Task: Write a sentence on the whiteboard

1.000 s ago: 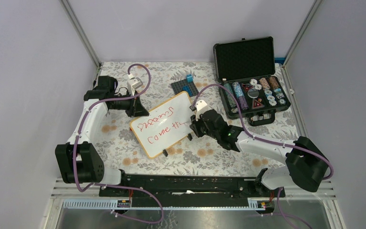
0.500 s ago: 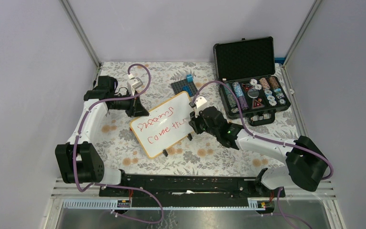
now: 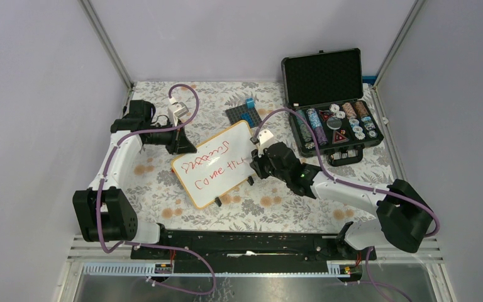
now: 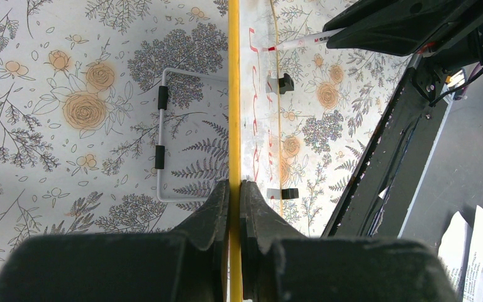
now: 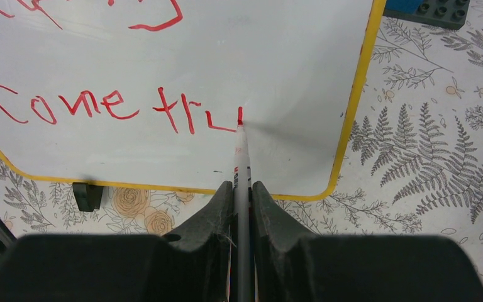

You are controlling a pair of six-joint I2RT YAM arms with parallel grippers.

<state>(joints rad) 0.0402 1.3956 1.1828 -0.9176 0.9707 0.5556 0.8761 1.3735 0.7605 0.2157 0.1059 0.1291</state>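
The whiteboard (image 3: 217,165) sits askew in the middle of the top view on the floral surface (image 3: 277,207). The left pincer (image 4: 234,187) is clenched on the yellow frame along the board's upper-left edge. The right pincer (image 5: 242,192) grasps a marker (image 5: 242,154). Its red tip touches the board at the centre of the right wrist view, at the last stroke of the sentence (image 5: 116,106), which reads "Come tru" beneath a scribbled line. An open case (image 3: 333,107) sits at the upper right.
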